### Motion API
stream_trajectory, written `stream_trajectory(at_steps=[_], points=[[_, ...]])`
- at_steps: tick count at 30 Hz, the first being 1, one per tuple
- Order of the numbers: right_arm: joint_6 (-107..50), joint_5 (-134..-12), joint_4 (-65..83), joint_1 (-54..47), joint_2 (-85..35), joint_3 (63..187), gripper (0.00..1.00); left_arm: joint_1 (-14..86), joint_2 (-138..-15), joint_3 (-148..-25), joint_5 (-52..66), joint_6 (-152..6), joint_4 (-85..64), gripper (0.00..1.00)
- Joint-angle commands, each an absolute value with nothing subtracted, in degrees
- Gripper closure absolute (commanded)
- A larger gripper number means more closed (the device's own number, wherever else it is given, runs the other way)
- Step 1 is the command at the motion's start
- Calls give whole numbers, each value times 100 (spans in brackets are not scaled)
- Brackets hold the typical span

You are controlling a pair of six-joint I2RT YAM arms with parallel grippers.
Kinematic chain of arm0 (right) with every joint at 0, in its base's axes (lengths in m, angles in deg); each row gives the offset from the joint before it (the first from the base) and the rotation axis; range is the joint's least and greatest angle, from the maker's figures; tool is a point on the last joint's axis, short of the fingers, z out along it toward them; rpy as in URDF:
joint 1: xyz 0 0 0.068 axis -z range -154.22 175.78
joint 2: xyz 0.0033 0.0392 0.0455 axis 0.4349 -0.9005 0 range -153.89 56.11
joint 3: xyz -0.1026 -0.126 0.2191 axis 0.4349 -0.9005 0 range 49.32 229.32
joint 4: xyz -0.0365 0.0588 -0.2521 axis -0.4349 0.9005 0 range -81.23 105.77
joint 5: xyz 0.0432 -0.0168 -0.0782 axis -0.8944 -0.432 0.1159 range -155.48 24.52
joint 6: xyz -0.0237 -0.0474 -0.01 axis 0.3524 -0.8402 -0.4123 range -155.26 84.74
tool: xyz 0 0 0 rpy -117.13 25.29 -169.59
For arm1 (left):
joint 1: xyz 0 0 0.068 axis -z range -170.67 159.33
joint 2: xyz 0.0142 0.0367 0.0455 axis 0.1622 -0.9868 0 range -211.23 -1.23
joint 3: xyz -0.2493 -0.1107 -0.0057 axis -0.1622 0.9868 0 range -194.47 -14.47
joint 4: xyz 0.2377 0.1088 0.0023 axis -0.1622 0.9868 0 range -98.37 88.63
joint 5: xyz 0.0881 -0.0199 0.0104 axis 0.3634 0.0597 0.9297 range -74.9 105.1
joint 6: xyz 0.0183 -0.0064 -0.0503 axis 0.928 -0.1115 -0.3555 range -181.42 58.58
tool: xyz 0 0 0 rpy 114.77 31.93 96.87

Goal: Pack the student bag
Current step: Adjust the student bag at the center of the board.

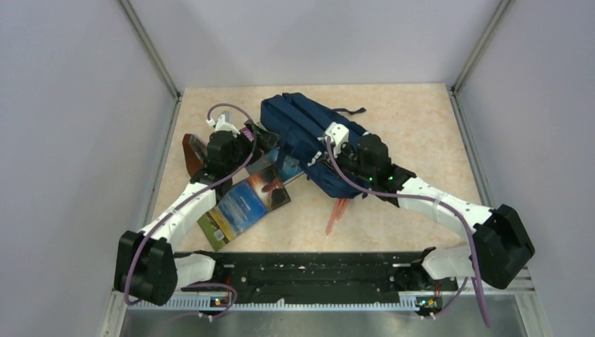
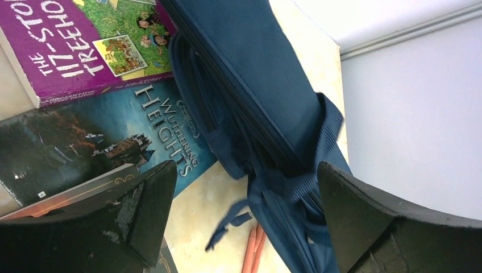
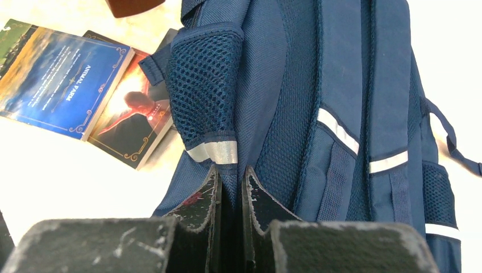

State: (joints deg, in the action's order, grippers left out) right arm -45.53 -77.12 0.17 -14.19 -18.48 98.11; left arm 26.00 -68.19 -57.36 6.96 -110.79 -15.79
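Now, your right gripper [image 3: 230, 176] is pinched shut on the fabric of the student bag [image 1: 302, 133], which lies on its side at upper centre of the overhead view.
Judge it soft and saggy; grip seams, straps or pocket edges. Your left gripper [image 2: 244, 170] hovers wide open and empty just left of the bag.

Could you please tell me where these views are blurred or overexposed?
Top external: evenly lit, no glare on the table. Left wrist: the bag strap is smeared, book titles sharp. Right wrist: the table blows out to white beside the bag; its strips shine.
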Motion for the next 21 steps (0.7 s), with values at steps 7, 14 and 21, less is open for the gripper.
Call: stream_trajectory(at_steps=[7, 14, 21], points=[[-4553, -8060, -1165, -1418, -1311, 9806, 100, 2482, -7609, -6111, 468, -11656, -2950, 2], [-4553, -8069, -1184, -1413, -1316, 9783, 100, 2436, -7834, -5988, 495, -12000, -3509, 2], [-4529, -8154, -1166, -1413, -1341, 9809, 100, 2405, -7917, -5997, 514, -11999, -3631, 2]])
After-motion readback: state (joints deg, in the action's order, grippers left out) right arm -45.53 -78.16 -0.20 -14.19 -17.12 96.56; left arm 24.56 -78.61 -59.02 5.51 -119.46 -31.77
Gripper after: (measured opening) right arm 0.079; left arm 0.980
